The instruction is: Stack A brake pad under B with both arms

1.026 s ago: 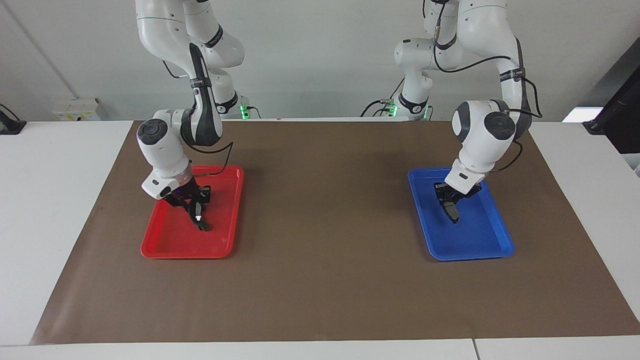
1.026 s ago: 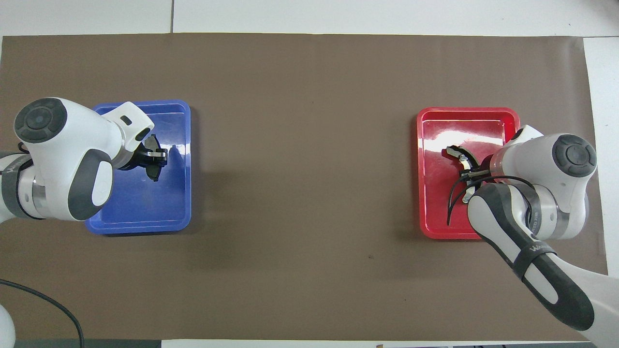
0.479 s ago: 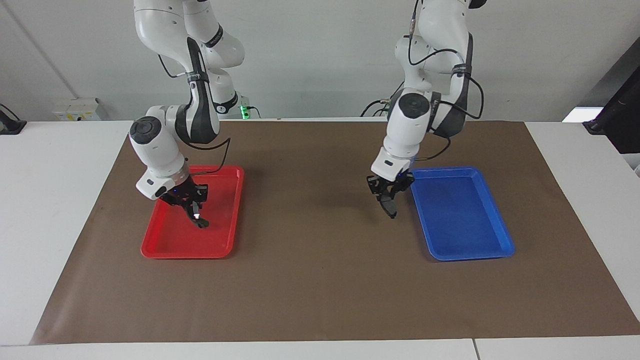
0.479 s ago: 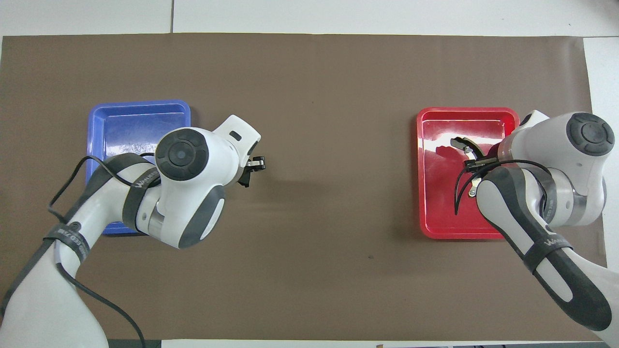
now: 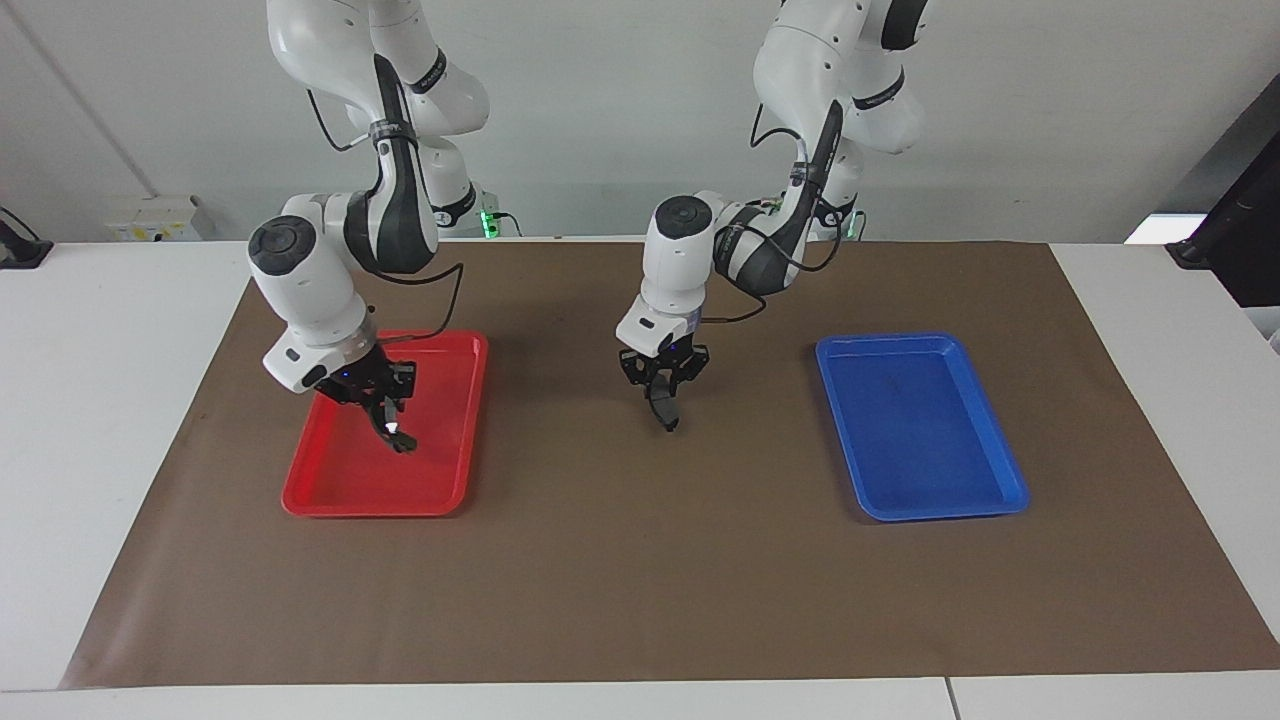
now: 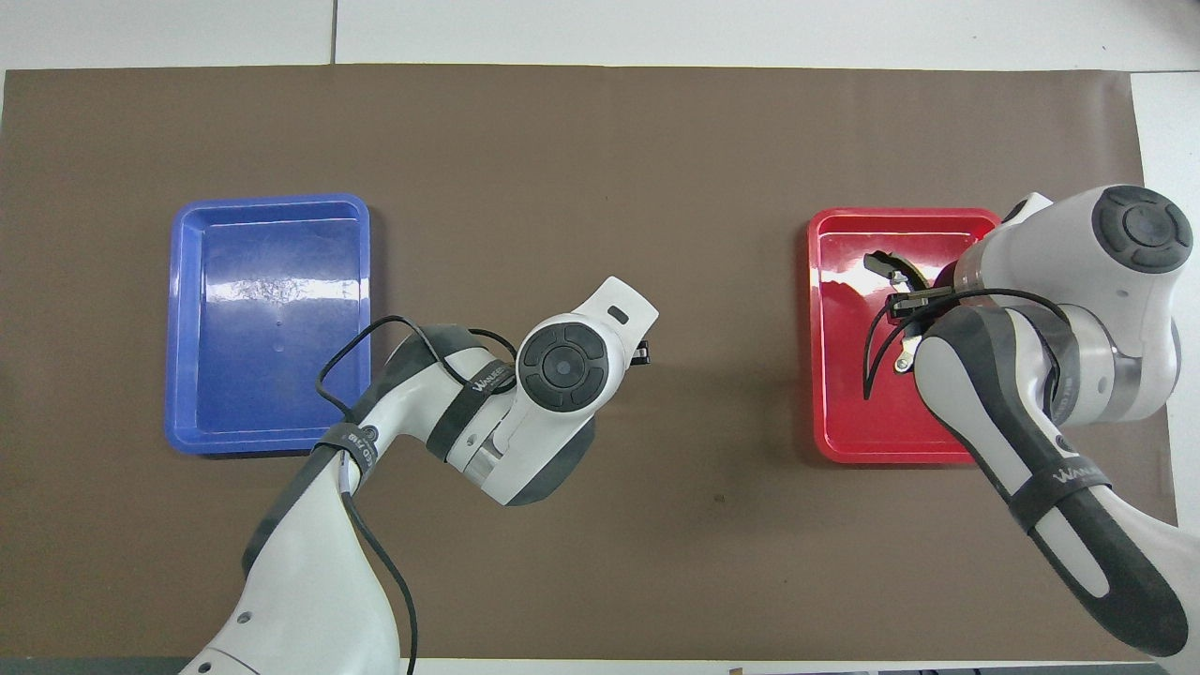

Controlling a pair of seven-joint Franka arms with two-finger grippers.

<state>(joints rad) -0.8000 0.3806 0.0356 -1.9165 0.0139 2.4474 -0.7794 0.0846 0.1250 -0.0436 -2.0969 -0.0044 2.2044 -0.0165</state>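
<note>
Over the brown mat [image 5: 640, 560], between the trays, the left gripper [image 5: 663, 398] hangs clamped on pad A [image 5: 665, 412], which the overhead view hides beneath the wrist. Above the red tray [image 5: 330, 495], the right gripper [image 5: 388, 418] pinches pad B [image 5: 402, 442], half masked by its fingers.

Blue tray [image 5: 1000, 490], red tray [image 5: 330, 500], brown mat [image 5: 640, 600]

Glossy plastic blue tray [image 6: 269, 427] and red tray [image 6: 848, 422] on matt brown paper mat [image 6: 581, 169].
</note>
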